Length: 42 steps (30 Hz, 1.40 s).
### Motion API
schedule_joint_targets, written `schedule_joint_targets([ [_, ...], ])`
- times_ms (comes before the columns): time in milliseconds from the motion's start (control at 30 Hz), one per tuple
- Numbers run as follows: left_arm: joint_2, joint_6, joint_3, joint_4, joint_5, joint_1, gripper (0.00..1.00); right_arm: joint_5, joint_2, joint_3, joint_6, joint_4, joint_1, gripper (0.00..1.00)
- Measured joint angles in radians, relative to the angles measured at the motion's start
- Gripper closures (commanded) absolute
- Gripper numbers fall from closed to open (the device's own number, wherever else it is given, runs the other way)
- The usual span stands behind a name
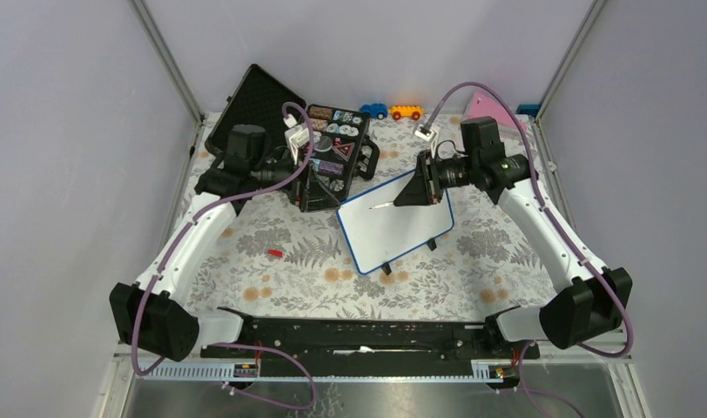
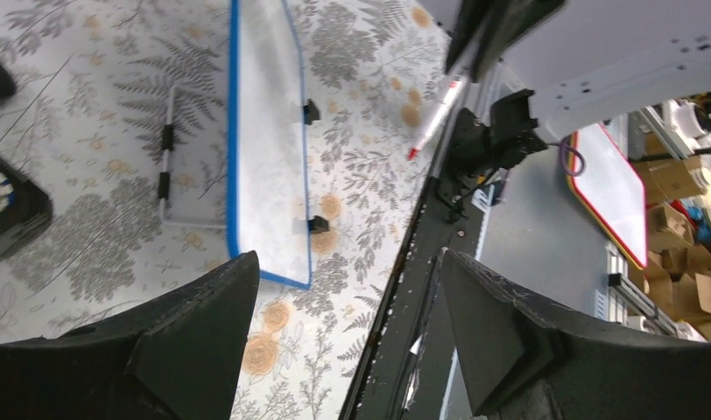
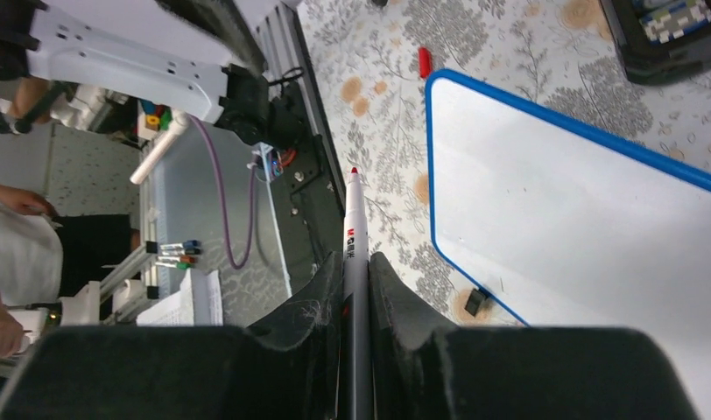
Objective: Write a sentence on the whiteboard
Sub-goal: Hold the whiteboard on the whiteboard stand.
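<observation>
The whiteboard (image 1: 400,233) lies tilted on the flowered table, blue-framed, with two small black feet on its near edge. Its surface (image 3: 562,201) is blank white; no sentence shows on it. My right gripper (image 1: 402,200) hovers over the board's far corner, shut on a grey marker (image 3: 352,223) whose uncovered red tip points left. The left wrist view shows the marker (image 2: 432,127) hanging in the air beyond the board (image 2: 264,157). My left gripper (image 1: 305,178) sits by the black case, left of the board, open and empty (image 2: 343,262).
An open black case (image 1: 319,148) of small items stands at the back left, close to the board's corner. A red marker cap (image 1: 274,252) lies on the cloth left of the board. Two toy cars (image 1: 390,111) and a pink object (image 1: 485,106) sit along the back edge.
</observation>
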Motion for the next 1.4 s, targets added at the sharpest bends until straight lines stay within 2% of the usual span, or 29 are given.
schedule_joint_targets([
  [200, 0.019, 0.002, -0.040, 0.018, -0.075, 0.011, 0.20, 0.057, -0.040, -0.047, -0.094, -0.054, -0.001, 1.00],
  [533, 0.131, 0.021, -0.061, 0.039, -0.120, 0.011, 0.21, 0.082, -0.050, -0.102, -0.202, -0.069, 0.002, 1.00],
  [833, 0.204, 0.054, -0.062, 0.033, -0.125, 0.003, 0.33, 0.097, -0.047, -0.156, -0.222, -0.013, 0.045, 1.00],
  [1100, 0.271, 0.082, -0.050, 0.026, -0.122, -0.059, 0.63, 0.106, -0.008, -0.158, -0.216, 0.070, 0.050, 1.00],
  [1400, 0.340, 0.101, 0.041, -0.011, -0.109, -0.067, 0.98, 0.112, -0.006, -0.189, -0.212, 0.094, 0.051, 1.00],
])
